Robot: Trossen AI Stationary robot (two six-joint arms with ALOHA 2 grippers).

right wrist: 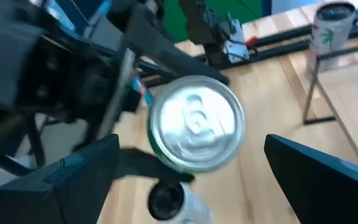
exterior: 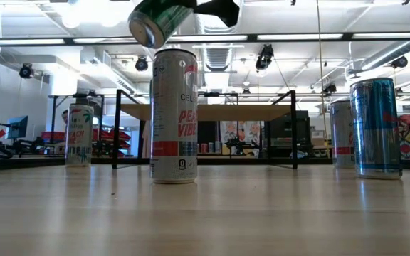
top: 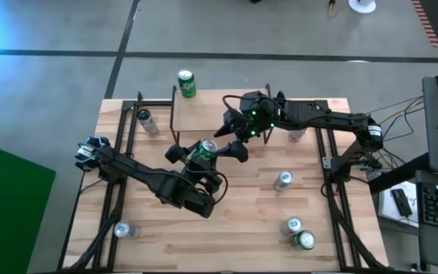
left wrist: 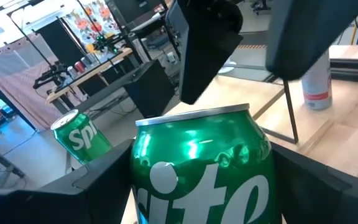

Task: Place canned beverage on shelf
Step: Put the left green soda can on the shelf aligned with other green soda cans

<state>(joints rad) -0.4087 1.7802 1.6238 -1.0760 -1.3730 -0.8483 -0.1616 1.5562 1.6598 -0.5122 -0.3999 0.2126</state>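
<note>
Midair, left pincer [top: 204,151] grips green can [top: 203,153] nr shelf [top: 211,113].

A grey concrete floor [top: 280,30] crossed by dark lines surrounds the light wooden surface [top: 242,221]. At table height the room shows a white ceiling with long strip lights [exterior: 290,35], hanging ducts, and dark workbenches [exterior: 20,146] along the back.

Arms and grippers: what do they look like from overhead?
Both arms are dark, slim and jointed. The left arm has a blue-and-white fitting at its base; the right arm shows small green lights by its wrist. Each ends in two broad black fingers.
</note>
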